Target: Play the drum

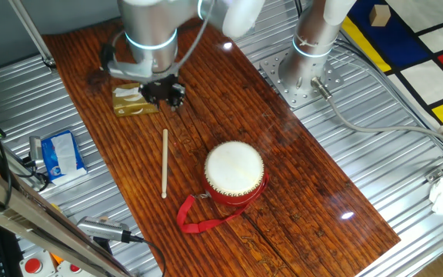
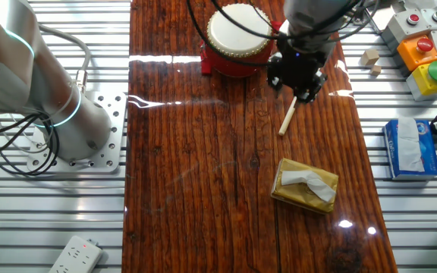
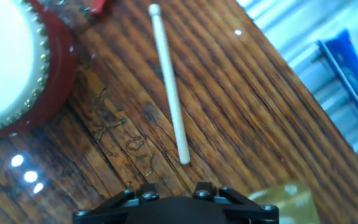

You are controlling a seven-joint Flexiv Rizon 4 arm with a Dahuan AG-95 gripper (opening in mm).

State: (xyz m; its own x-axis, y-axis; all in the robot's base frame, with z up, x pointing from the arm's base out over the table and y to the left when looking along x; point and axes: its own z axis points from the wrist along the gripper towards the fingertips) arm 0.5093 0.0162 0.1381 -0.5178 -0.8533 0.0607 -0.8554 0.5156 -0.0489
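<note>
The drum [image 1: 235, 171] has a cream-white skin, a red body and a red ribbon strap [image 1: 198, 219], and it stands on the wooden tabletop. It also shows in the other fixed view [image 2: 237, 30] and at the left of the hand view [image 3: 5, 62]. A thin pale wooden stick [image 1: 164, 163] lies flat beside the drum, and both other views show it too [image 2: 287, 119] [image 3: 169, 87]. My gripper [image 1: 165, 96] hovers above the far end of the stick [image 2: 297, 85]. It looks open and holds nothing. In the hand view only its black base shows.
A golden tissue pack [image 1: 133, 100] [image 2: 306, 184] lies just behind the gripper. A blue tissue pack [image 1: 60, 154] [image 2: 410, 148] sits on the metal side rails. Button boxes [image 2: 423, 45] and small wooden blocks [image 2: 369, 57] stand beyond the board's edge. The arm's base [image 1: 302, 73] is at the side.
</note>
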